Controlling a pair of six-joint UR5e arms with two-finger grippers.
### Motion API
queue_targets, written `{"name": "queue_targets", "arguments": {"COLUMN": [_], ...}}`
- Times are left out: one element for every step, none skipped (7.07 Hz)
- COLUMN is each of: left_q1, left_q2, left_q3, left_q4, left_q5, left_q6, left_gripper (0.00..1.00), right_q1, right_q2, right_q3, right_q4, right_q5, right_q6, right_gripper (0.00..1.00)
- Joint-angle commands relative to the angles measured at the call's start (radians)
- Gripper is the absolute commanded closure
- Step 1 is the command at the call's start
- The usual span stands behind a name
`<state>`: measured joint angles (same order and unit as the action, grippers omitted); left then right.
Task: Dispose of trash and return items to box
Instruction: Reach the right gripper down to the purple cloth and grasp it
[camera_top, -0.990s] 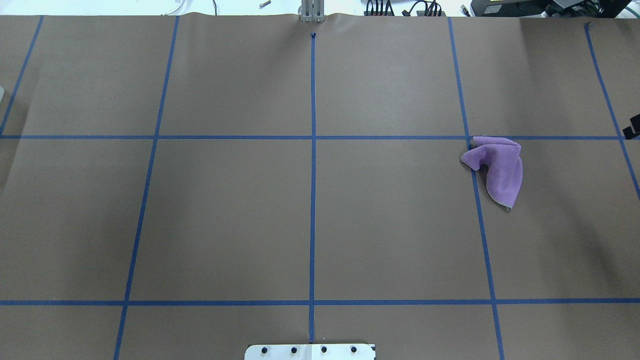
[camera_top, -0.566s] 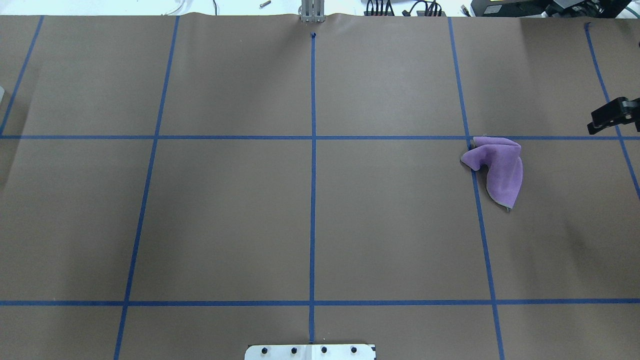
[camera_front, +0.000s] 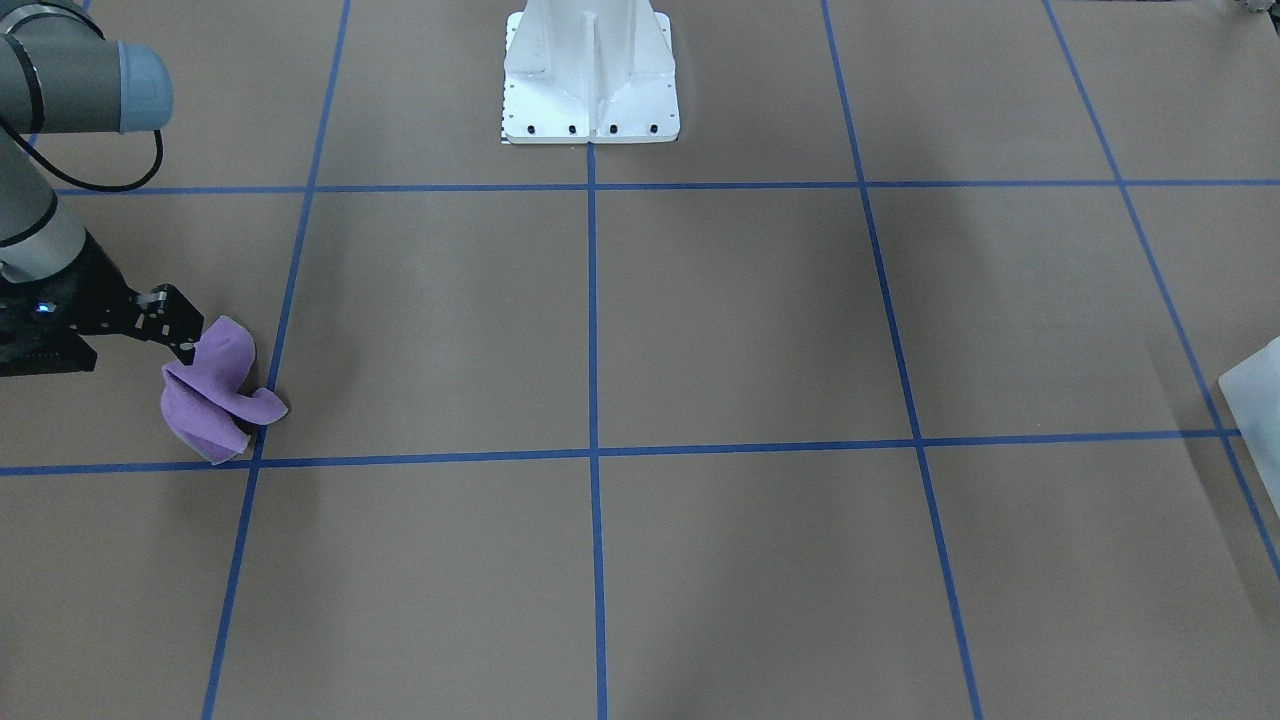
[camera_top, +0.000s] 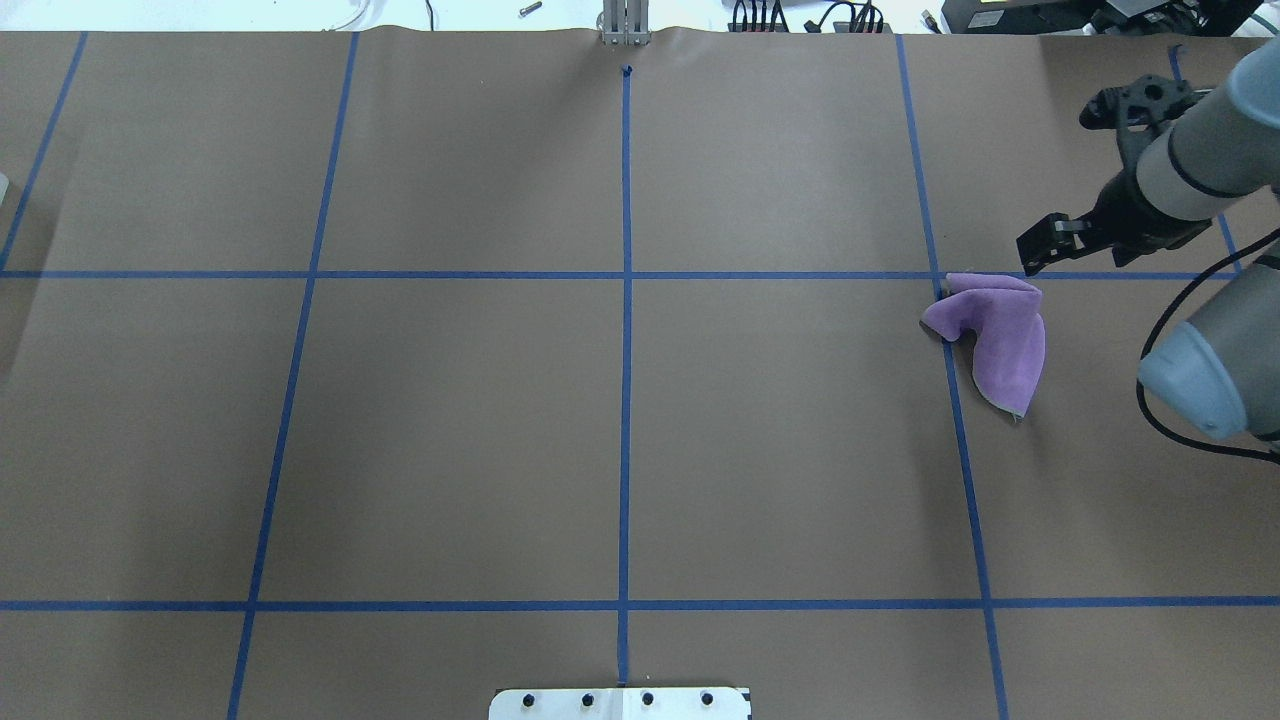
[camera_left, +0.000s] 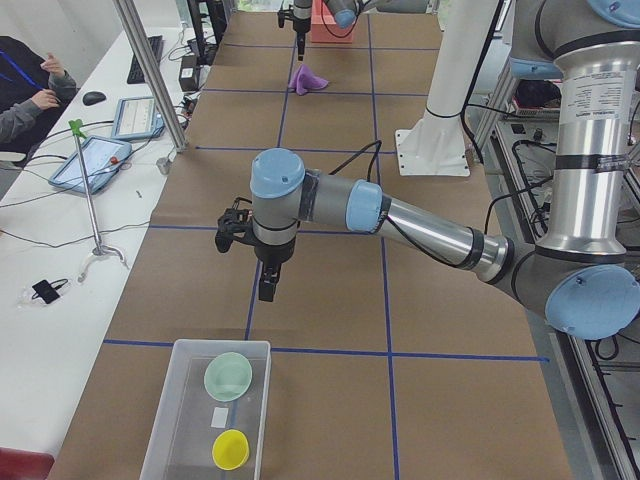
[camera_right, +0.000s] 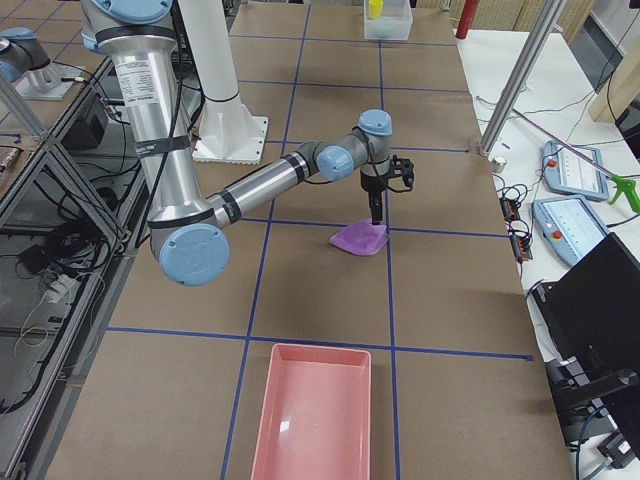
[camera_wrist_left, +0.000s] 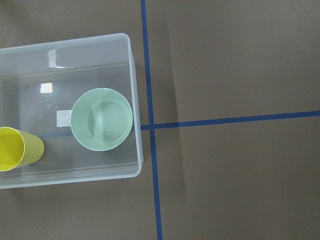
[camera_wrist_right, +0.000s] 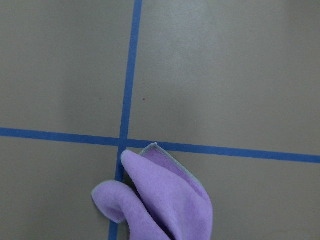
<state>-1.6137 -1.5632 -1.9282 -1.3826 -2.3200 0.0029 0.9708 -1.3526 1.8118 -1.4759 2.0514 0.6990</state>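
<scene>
Brown table (camera_top: 450, 420); R tool (camera_top: 1035, 248) vertical near cloth (camera_top: 995, 335)

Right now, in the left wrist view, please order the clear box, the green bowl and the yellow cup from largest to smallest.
1. clear box, which holds both others.
2. green bowl.
3. yellow cup, smallest as seen, but the picture's left edge cuts it, so its full size is unsure.

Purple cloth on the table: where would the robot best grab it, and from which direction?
Probably the humped fold in the middle of the purple cloth, from straight above, using the right end effector that hangs close by. The cloth lies crumpled, so that ridge stands up for fingers to pinch. Its thin edges lie flat and offer little to grip.
</scene>
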Motion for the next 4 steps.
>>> {"name": "queue_targets", "arguments": {"left_q1": [0.011, 0.015, 0.017, 0.02], "left_q2": [-0.001, -0.003, -0.004, -0.004], "left_q3": [0.001, 0.003, 0.003, 0.005], "left_q4": [-0.001, -0.001, -0.003, -0.001], "left_q5": [0.001, 0.002, 0.002, 0.002], "left_q6": [0.0, 0.0, -0.001, -0.001], "left_gripper": [0.01, 0.01, 0.01, 0.01], "right_q1": [-0.012, -0.014, -0.015, -0.018], "right_q2": [-0.005, -0.007, -0.007, -0.008], "right_q3": [-0.071, -0.071, -0.068, -0.065], "right_q4": [0.097, 0.097, 0.097, 0.095], "right_q5": [-0.002, 0.001, 0.007, 0.009], "right_q6": [0.013, 0.014, 0.014, 0.013], "right_gripper": [0.25, 0.28, 0.28, 0.29]}}
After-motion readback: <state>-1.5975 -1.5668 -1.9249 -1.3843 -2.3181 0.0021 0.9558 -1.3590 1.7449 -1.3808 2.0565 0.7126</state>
